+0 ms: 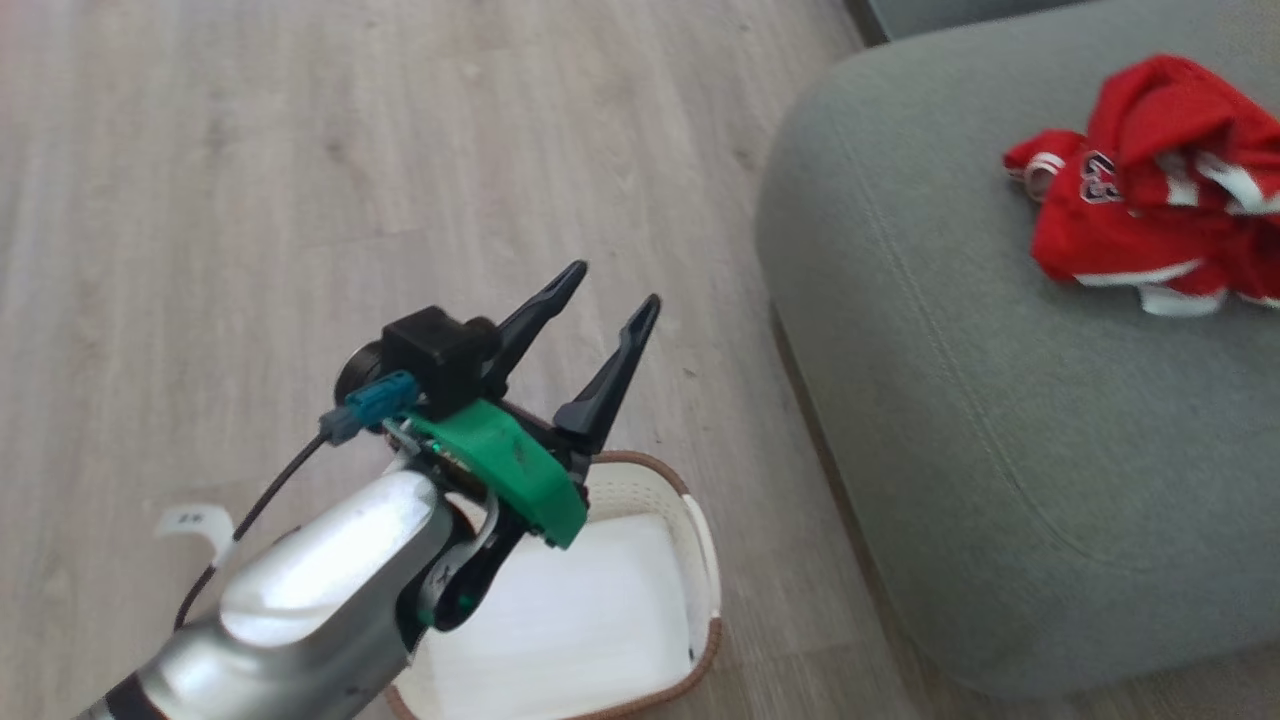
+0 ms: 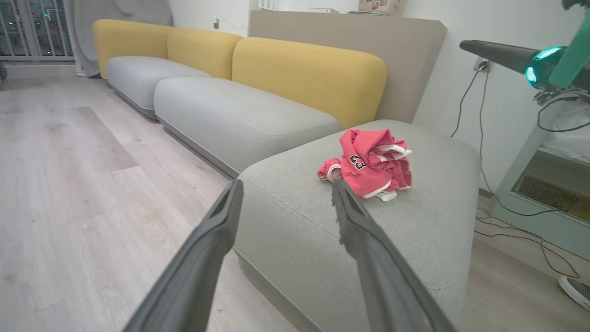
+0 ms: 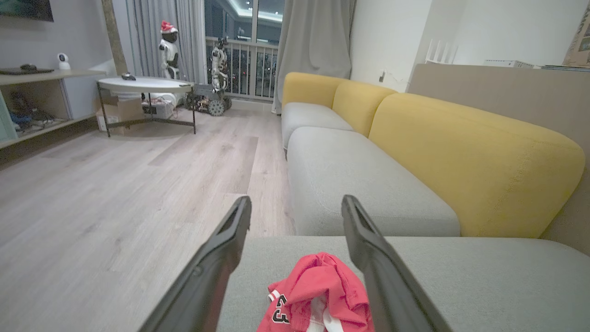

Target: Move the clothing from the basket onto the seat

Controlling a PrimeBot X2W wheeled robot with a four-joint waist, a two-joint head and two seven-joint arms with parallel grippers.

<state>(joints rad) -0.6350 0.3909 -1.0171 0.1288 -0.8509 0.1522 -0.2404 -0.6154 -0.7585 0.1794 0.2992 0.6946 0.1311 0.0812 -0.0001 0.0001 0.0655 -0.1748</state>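
**Clearing away from the clothing without dragging it**

The clothing [image 1: 1130,220] is lying in a crumpled red heap on the seat [image 1: 950,400], well off to the right of the left end effector [image 1: 615,282] and beyond it. In the right wrist view the heap [image 3: 318,290] is sitting ahead of and below the right end effector [image 3: 296,198], beyond its fingertips. Both end effectors are standing wide open and are holding nothing.

The basket [image 1: 640,490] is sitting on the floor [image 1: 300,150] just below and behind the left end effector, beside the seat's edge. Its white bottom is looking bare, though the left forearm [image 1: 330,580] is covering the far left corner, so I cannot tell whether anything is lying there.

Judging from this, the transfer is looking finished or nearly so, and the step in hand is getting clear of the load.

- The right end effector is needing a straight lift away from the heap, jaws kept wide, so that neither finger is catching a fold or the white trim.
- A sideways sweep is risking pulling the cloth toward the seat's rounded edge, where it could slide off.
- The left arm is best swung aside from over the basket, so that the hidden corner is coming into the head view.
- If cloth is showing there, the left end effector is needing to move back and turn down to drop in for it.
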